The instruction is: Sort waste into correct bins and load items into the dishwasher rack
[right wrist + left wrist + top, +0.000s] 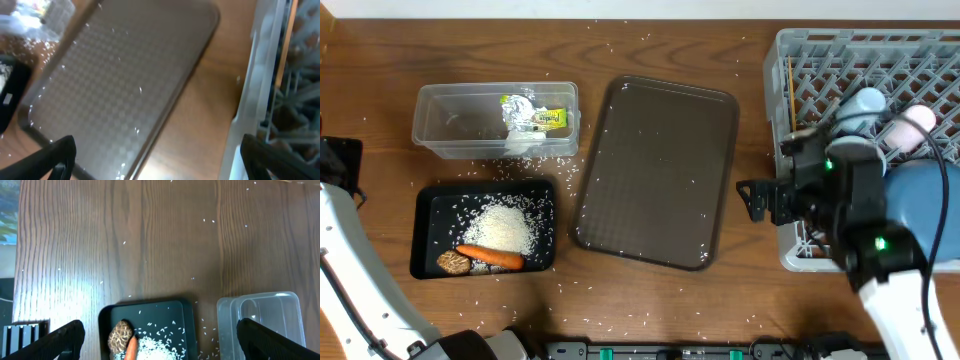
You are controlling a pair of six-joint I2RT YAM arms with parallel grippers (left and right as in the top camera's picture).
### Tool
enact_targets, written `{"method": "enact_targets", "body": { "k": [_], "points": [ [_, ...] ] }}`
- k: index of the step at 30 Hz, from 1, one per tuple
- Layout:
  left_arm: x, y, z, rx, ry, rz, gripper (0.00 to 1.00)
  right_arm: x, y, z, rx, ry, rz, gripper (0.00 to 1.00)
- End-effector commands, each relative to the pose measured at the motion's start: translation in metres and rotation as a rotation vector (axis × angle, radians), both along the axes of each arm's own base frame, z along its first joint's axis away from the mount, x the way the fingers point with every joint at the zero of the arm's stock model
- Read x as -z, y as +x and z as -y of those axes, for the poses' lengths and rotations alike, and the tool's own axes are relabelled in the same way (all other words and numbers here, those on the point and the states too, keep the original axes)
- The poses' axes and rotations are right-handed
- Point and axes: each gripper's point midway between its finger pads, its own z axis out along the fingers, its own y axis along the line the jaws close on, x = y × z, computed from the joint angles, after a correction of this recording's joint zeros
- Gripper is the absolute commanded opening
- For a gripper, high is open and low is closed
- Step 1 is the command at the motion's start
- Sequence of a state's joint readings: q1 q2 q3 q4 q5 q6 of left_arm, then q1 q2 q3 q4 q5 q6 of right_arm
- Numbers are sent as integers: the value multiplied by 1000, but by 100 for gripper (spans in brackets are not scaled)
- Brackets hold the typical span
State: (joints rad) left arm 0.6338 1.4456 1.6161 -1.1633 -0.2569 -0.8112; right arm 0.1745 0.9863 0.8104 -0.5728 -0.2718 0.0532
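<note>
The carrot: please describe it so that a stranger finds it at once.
Left of the big brown serving tray, take the black tray, not the clear tub. The carrot lies by its rice heap: long and orange, beside a round brown lump.

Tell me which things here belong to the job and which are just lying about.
Job: orange carrot, brown food lump, white rice pile, crumpled silver wrapper, clear plastic tub, black rectangular tray, grey plastic dishwasher rack, wooden chopsticks, light-blue cup, pinkish-white cup, round blue plate.
Lying about: large brown serving tray.
</note>
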Motion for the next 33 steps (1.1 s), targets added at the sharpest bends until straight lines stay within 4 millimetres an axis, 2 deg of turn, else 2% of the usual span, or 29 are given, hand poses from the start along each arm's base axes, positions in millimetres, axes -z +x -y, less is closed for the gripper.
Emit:
{"method": "enact_targets", "body": {
  "k": [1,6,13,22,30,33],
  "points": [
    [-1,-1,-1,-3,1,-1,98,-4,-10,-5,-44,11,139,99],
    [-1,-1,-1,-3,1,-1,98,-15,-13,6,-18,35,430,99],
    [-1,-1,-1,-3,1,-1,98,-8,-30,28,50,43,643,99],
    [-1,-1,-1,-3,1,-1,98,-5,-42,49,128,27,809,99],
    [-1,-1,-1,-3,1,-1,98,-22,-49,64,183,-3,911,99],
    [-1,-1,-1,-3,1,-1,98,-13,-47,66,185,-44,883,99]
  ]
}}
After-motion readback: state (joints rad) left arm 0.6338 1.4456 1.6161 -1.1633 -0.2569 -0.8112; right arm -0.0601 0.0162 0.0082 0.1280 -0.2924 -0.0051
